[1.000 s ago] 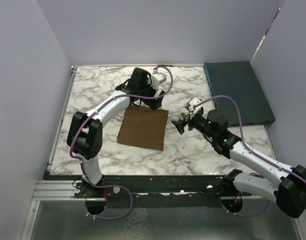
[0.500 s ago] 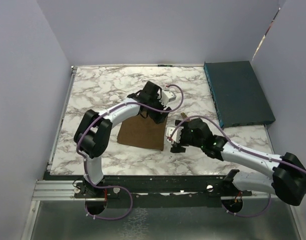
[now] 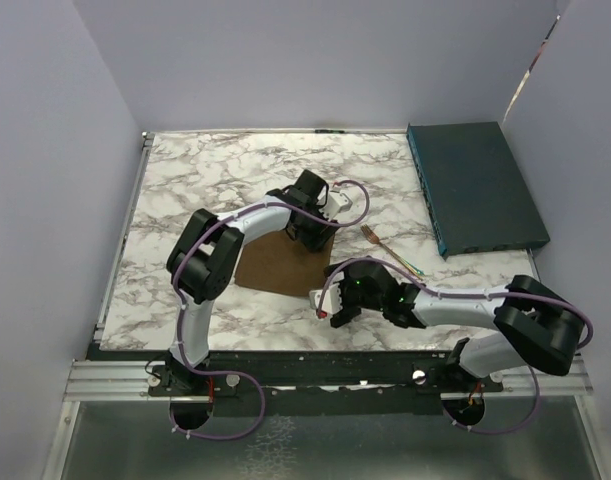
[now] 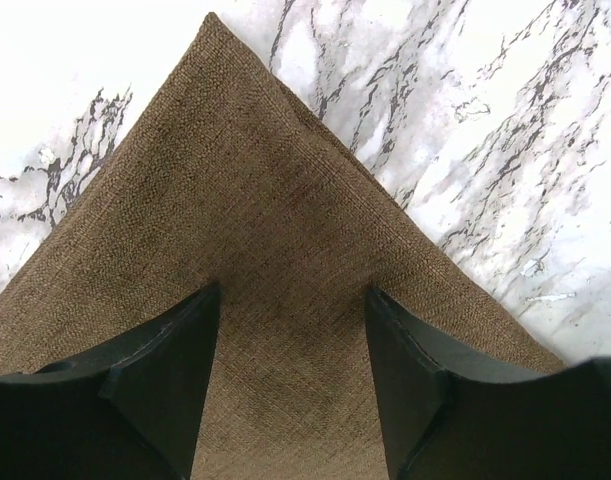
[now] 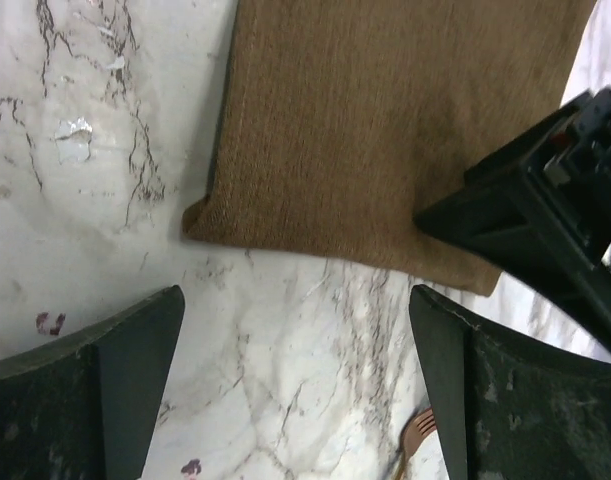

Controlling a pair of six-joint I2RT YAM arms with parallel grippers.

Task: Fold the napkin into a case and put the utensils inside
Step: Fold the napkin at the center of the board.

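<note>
Napkin flat near the middle of the table, fork toward the right edge.
Top view: left gripper on the napkin's far right corner, right gripper by its near right corner. Left wrist: jaws partly open astride the corner, pinching nothing. Right wrist: jaws wide, empty, over bare table beside the napkin's edge.

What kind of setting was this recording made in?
Likely a lab test booth, not a home: plain walls box in a marble-patterned table, and two arms are bolted to a metal rail.
</note>
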